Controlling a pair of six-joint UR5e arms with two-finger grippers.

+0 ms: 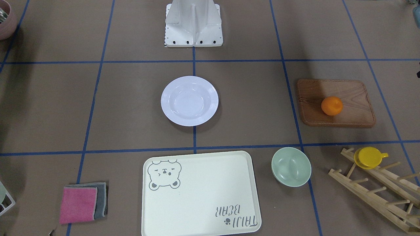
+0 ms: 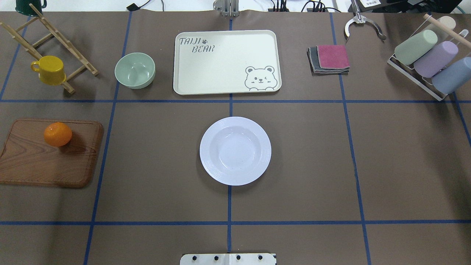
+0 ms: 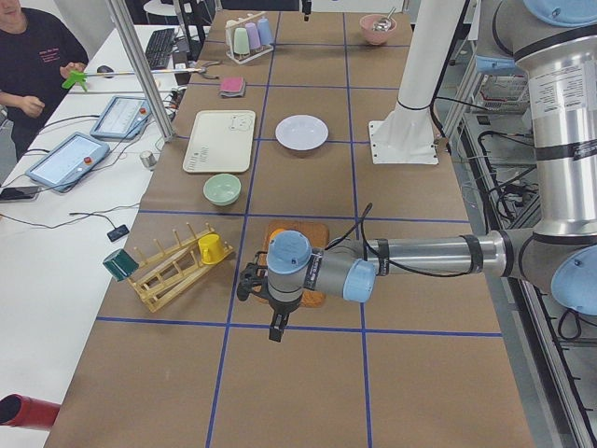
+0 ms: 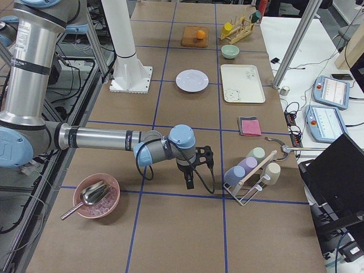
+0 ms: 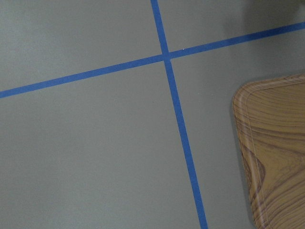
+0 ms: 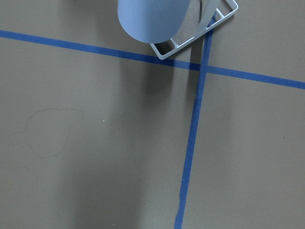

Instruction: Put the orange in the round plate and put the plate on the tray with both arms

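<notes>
The orange (image 2: 57, 134) sits on a brown wooden board (image 2: 44, 158) at the table's left side. The white round plate (image 2: 235, 151) lies empty at the table's middle. Beyond it lies the cream bear-print tray (image 2: 226, 60), with nothing on it. My left gripper (image 3: 277, 329) hangs over the table just past the board's outer end and shows only in the exterior left view. My right gripper (image 4: 189, 181) hangs beside the white cup rack (image 4: 250, 176) and shows in the exterior right view and at the top edge of the exterior left view. Both grippers are open.
A pale green bowl (image 2: 134, 70) stands left of the tray. A yellow cup (image 2: 49, 69) hangs on a wooden rack (image 2: 55, 40). Folded cloths (image 2: 329, 59) lie right of the tray. A pink bowl (image 4: 95, 196) with a scoop sits near the right arm. A person (image 3: 28, 56) sits at the side desk.
</notes>
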